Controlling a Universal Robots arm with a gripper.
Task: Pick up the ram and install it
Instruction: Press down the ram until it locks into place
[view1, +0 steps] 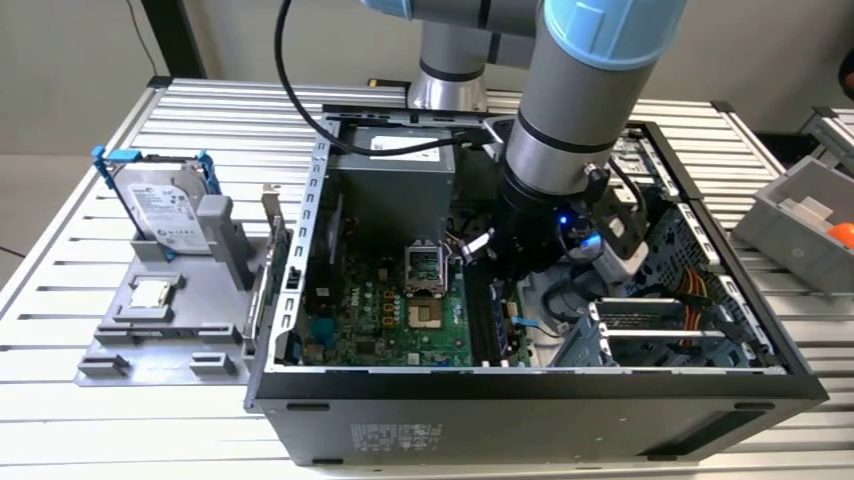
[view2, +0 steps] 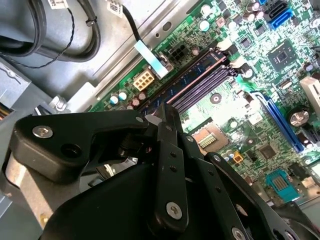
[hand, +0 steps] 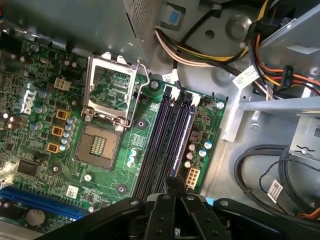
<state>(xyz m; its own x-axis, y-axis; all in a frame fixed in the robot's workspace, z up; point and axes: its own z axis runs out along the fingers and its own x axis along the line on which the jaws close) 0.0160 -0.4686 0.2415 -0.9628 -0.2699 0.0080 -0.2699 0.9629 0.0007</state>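
The ram (view2: 192, 77) is a long, dark bluish stick standing on edge in the outermost of the motherboard's long black slots (hand: 160, 140), the one nearest the white connector (hand: 191, 176). In the first wrist view the ram (hand: 184, 137) runs straight away from my fingertips. My gripper (hand: 174, 181) sits over the stick's near part, its two black fingers (view2: 167, 150) drawn together on it. In the exterior view the gripper (view1: 511, 300) is down inside the open computer case (view1: 534, 420), over the slots.
An open CPU socket (hand: 98, 145) with its raised metal frame lies beside the slots. Cable bundles (hand: 270, 170) and a drive cage (view1: 667, 320) crowd the other side. On the table stand a hard drive in a blue bracket (view1: 163, 208), a small silver chip (view1: 151, 292) and a grey bin (view1: 807, 215).
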